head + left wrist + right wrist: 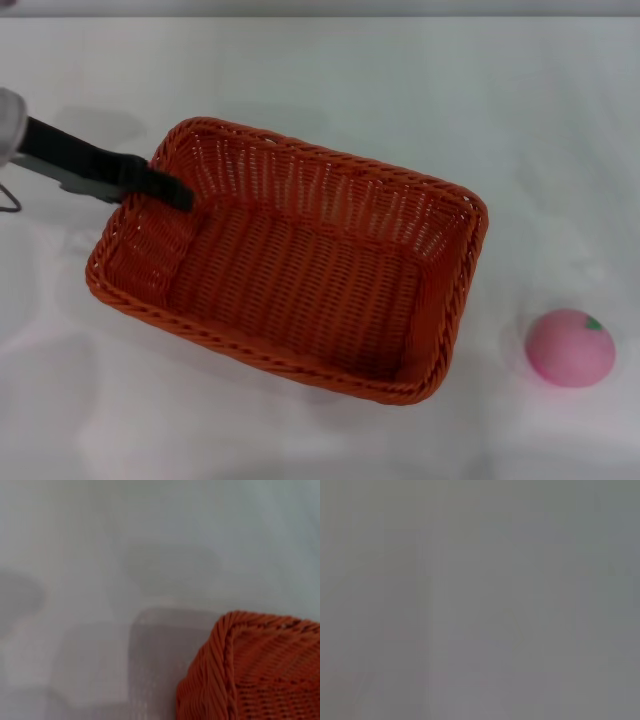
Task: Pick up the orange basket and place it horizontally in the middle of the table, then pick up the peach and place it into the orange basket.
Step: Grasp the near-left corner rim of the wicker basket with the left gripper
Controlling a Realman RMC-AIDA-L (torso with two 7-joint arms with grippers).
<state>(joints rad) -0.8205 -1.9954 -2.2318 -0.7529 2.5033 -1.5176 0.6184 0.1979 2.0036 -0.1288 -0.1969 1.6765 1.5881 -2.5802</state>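
one orange basket (pixel 300 270) lay slanted on the white tabletop (pixel 330 70), its near corner filling our left wrist view. our left hand (pixel 175 193) reached over its left rim, closed on the wall there as far as we could tell. the peach (pixel 570 346) sat apart, off the basket's right end.

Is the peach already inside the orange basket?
No: in the head view the peach lies on the bare table, apart from the right end of the orange basket, which holds nothing.
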